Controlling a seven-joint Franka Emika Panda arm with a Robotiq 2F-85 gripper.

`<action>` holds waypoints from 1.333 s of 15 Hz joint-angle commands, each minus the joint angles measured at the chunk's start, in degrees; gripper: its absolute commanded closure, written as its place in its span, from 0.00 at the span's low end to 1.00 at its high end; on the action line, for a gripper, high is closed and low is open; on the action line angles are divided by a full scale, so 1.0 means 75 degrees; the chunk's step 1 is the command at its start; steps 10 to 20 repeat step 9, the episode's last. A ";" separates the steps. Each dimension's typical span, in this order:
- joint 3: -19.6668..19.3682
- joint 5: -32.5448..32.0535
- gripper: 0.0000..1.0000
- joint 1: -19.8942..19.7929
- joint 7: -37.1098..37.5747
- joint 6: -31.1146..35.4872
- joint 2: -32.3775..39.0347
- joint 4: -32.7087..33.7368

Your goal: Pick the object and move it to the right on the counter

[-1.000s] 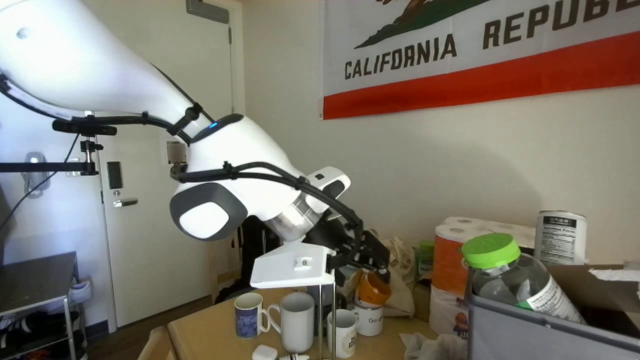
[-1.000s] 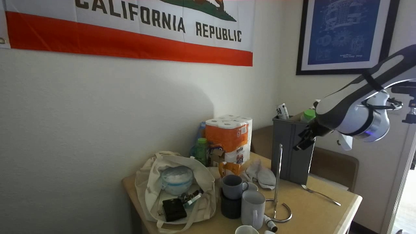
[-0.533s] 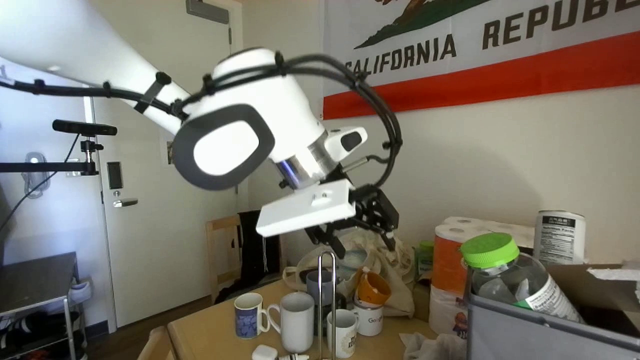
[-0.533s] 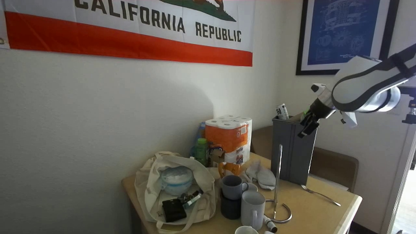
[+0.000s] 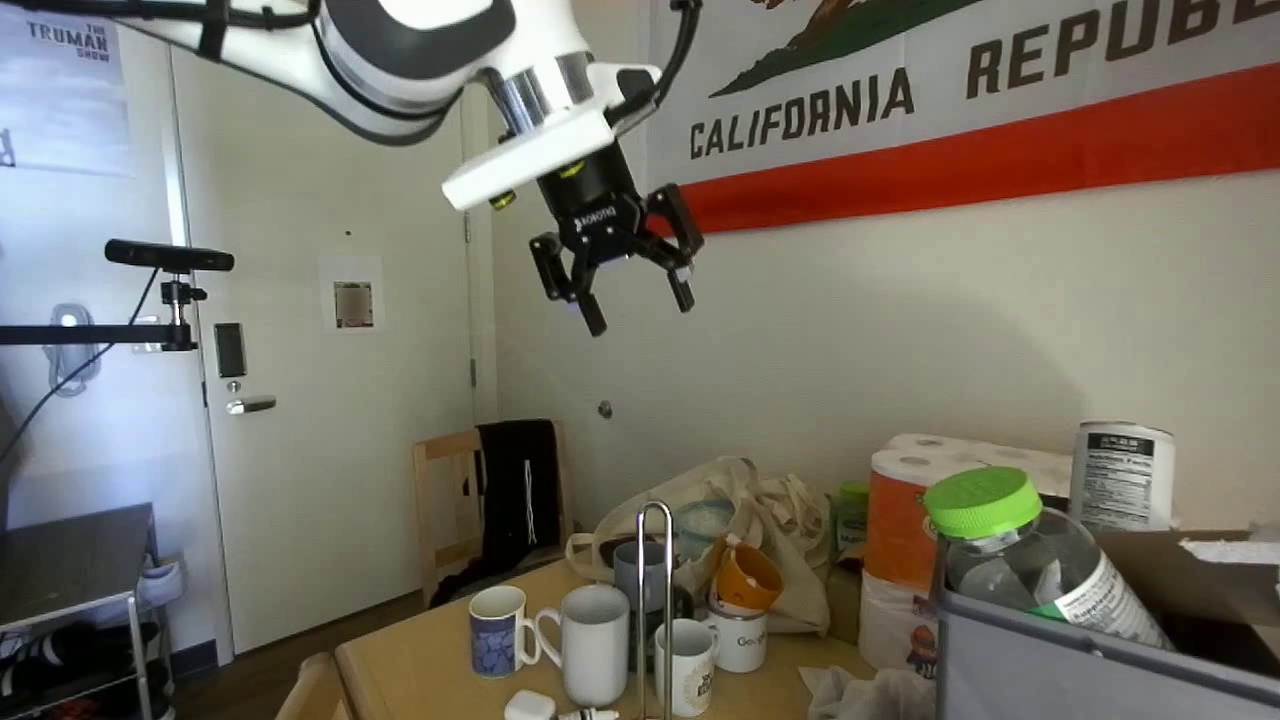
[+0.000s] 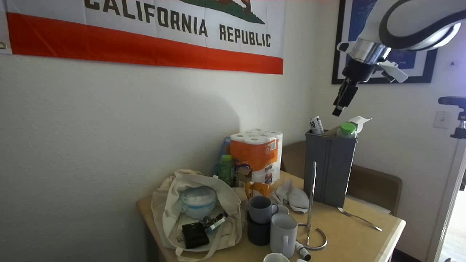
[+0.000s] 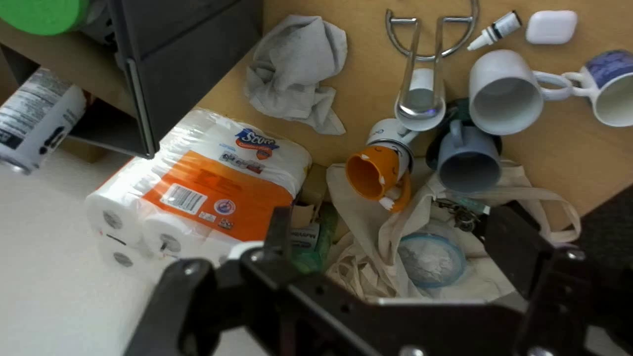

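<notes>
In an exterior view, the tool hangs well above the table, its jaws spread wide and released. On the table, an orange mug sits tipped on a white mug; which thing is to be picked cannot be told. In an exterior view, the tool shows edge-on, higher than the grey bin; a fork lies just beside the bin's foot. In the wrist view, a crumpled cloth lies on the table near a metal stand.
</notes>
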 commanded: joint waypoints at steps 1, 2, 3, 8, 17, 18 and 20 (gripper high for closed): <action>0.0054 -0.0062 0.00 0.0317 0.0404 -0.1495 0.0285 0.1347; -0.0073 -0.0054 0.00 0.0364 0.0209 -0.0945 0.0009 0.0733; -0.0053 -0.0046 0.00 0.0420 0.0239 -0.1205 0.0032 0.0978; -0.0055 -0.0035 0.00 0.0427 0.0234 -0.1332 0.0200 0.1154; -0.0054 -0.0035 0.00 0.0425 0.0233 -0.1332 0.0220 0.1156; -0.0054 -0.0035 0.00 0.0425 0.0233 -0.1332 0.0220 0.1156; -0.0054 -0.0035 0.00 0.0425 0.0233 -0.1332 0.0220 0.1156</action>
